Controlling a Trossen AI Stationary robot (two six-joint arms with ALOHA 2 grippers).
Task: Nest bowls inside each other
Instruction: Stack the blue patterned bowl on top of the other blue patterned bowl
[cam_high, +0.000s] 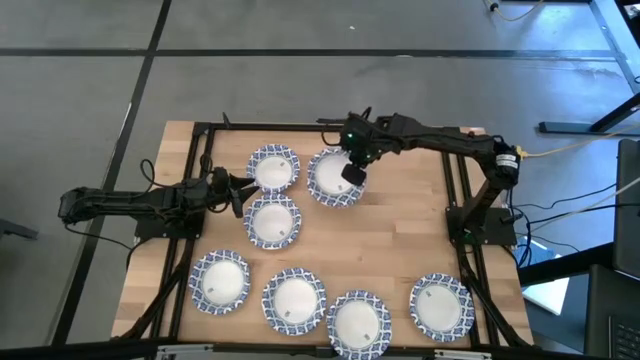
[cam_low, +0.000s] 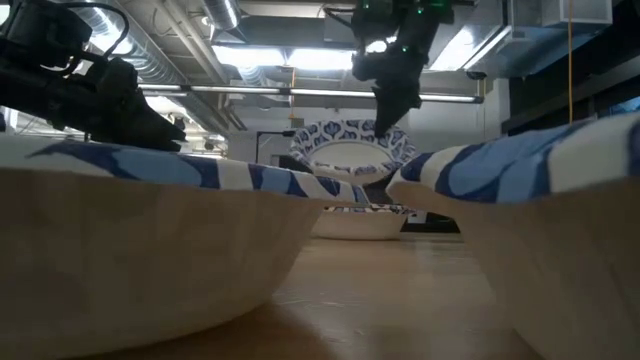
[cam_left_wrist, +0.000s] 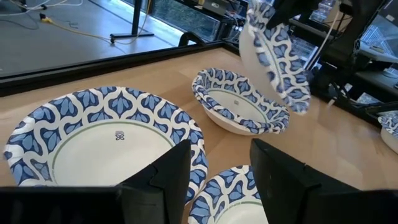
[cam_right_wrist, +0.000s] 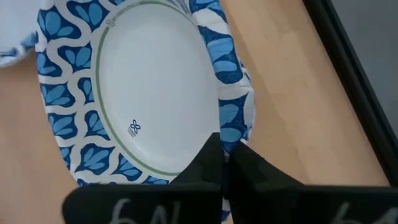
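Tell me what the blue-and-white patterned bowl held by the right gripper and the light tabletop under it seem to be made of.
The held blue-and-white bowl looks like paper: thin, matte, printed, its rim buckling where the right gripper pinches it. The tabletop looks like pale wood, with visible plank strips and a smooth finish.

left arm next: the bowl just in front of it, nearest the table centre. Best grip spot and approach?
Take that bowl by its rim: it sits flat and upright, shallow, so the flared patterned edge is the only part thin enough for the jaws. Come from above on the edge facing the left gripper, one finger inside and one outside. The right gripper pinches its tilted bowl the same way.
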